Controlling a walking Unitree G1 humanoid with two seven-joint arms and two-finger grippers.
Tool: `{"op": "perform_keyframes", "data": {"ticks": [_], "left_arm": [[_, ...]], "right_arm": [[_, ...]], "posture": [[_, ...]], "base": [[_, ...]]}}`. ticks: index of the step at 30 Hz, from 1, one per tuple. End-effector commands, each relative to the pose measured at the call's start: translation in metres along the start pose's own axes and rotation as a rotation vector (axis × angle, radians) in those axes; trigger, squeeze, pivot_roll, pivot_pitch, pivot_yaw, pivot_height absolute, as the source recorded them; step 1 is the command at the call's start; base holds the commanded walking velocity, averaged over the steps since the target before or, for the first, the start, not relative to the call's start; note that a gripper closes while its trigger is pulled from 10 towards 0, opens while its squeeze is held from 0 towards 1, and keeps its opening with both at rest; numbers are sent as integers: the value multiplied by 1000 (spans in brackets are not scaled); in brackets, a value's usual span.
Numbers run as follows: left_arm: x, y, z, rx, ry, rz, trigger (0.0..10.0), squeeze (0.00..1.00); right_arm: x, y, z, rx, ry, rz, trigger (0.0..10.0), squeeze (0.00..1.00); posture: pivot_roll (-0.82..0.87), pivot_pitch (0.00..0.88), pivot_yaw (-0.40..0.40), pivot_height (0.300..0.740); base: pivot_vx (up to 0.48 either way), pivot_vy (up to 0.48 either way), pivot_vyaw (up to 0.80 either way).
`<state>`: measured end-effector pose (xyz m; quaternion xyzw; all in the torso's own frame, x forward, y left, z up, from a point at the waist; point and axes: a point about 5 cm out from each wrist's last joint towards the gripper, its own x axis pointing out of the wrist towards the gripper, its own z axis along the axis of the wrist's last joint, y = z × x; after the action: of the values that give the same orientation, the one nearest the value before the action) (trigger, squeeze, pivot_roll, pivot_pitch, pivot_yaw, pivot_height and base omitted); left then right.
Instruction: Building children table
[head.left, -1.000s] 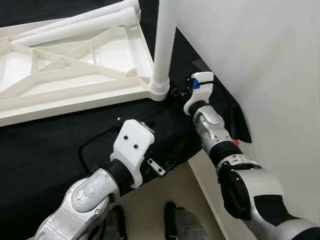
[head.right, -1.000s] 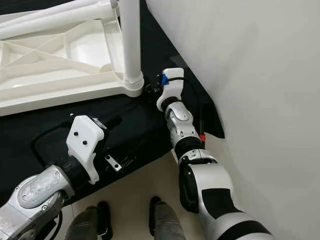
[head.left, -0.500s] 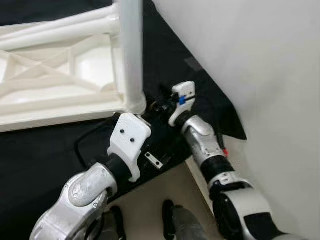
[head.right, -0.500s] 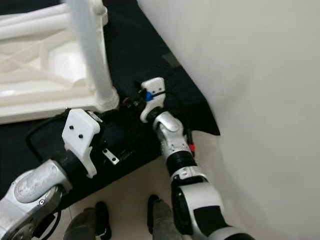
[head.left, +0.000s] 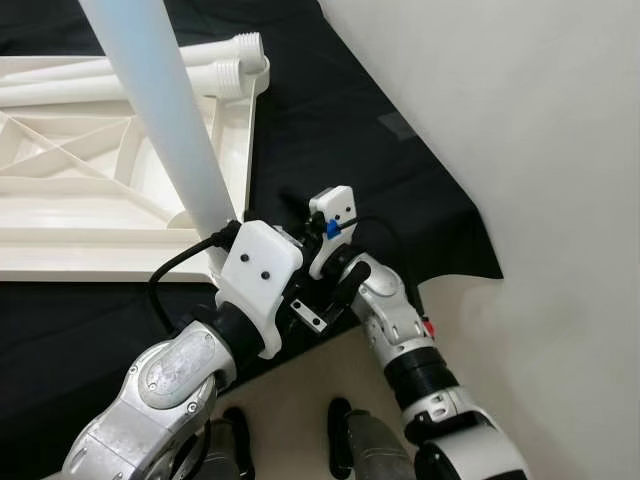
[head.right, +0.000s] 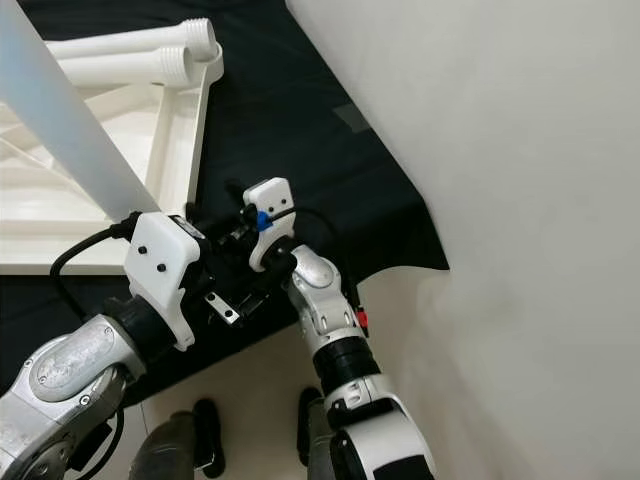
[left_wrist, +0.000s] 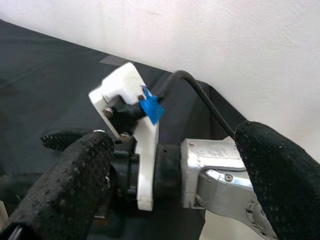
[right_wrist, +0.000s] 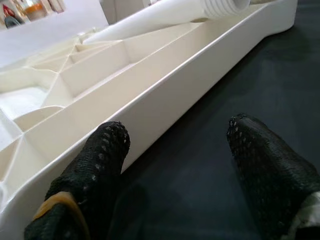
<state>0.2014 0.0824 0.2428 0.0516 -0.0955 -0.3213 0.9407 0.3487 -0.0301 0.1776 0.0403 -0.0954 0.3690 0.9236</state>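
Black mat (head.left: 330, 110): upright leg (head.left: 165, 130) rises beside open left gripper (left_wrist: 165, 165); open right gripper (right_wrist: 175, 165) faces tabletop (right_wrist: 165, 85).

No readable text, labels, brands, numbers or signs anywhere. The blue tab (left_wrist: 150, 107) on the right wrist mount is blank, as is the white mount (head.left: 258, 275) on the left wrist. The tabletop (head.left: 90, 215) near it has bare plastic ribs, nothing printed or moulded that can be read.
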Motion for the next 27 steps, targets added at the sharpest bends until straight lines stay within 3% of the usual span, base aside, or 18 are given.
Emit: {"op": "perform_keyframes", "data": {"ticks": [1, 3, 5, 6, 7, 8, 10, 11, 13, 17, 21, 27], "left_arm": [[-1, -5, -2, -13, 13, -21, 10000, 0], [-2, -12, -5, -28, 30, -78, 10000, 0], [-2, -12, -5, -28, 30, -78, 10000, 0], [-4, -18, -8, -36, 46, -127, 10000, 0], [-4, -18, -8, -36, 46, -127, 10000, 0], [-7, -24, -11, -34, 65, -178, 10000, 0], [-7, -24, -11, -34, 65, -178, 10000, 0], [-10, -30, -15, -25, 85, -215, 10000, 0], [-16, -32, -23, 1, 115, -184, 10000, 0], [-18, -29, -30, 44, 134, -130, 10000, 0], [-25, -24, -39, 110, 157, -53, 10000, 0], [-31, -24, -46, 131, 175, -37, 10000, 0]], "right_arm": [[1, 1, -7, 18, 38, -28, 10000, 0], [-3, -23, -4, -20, 74, -193, 10000, 0], [-3, -23, -4, -20, 74, -193, 10000, 0], [-7, -37, -1, -32, 75, -282, 10000, 0], [-7, -37, -1, -32, 75, -282, 10000, 0], [-13, -50, 1, -50, 81, -350, 10000, 0], [-13, -50, 1, -50, 81, -350, 10000, 0], [-18, -63, 4, -55, 82, -399, 10000, 0], [-32, -83, 6, -70, 91, -448, 10000, 0], [-39, -91, 6, -76, 88, -444, 10000, 0], [-45, -88, 5, -87, 78, -386, 10000, 0], [-57, -90, 2, -113, 89, -387, 10000, 0]], "posture": [[110, 338, -73, 740], [109, 337, -71, 740], [109, 337, -71, 740], [109, 336, -71, 740], [109, 336, -71, 740], [109, 333, -70, 740], [109, 333, -70, 740], [109, 329, -71, 740], [111, 315, -71, 740], [113, 286, -70, 740], [107, 239, -68, 740], [104, 186, -72, 740]], "base": [[0, 0, 0], [0, 0, 0], [0, 0, 0], [0, 0, 0], [0, 0, 0], [0, 0, 0], [0, 0, 0], [0, 0, 0], [0, 0, 0], [0, 0, 0], [0, 0, 0], [0, 0, 0]]}}
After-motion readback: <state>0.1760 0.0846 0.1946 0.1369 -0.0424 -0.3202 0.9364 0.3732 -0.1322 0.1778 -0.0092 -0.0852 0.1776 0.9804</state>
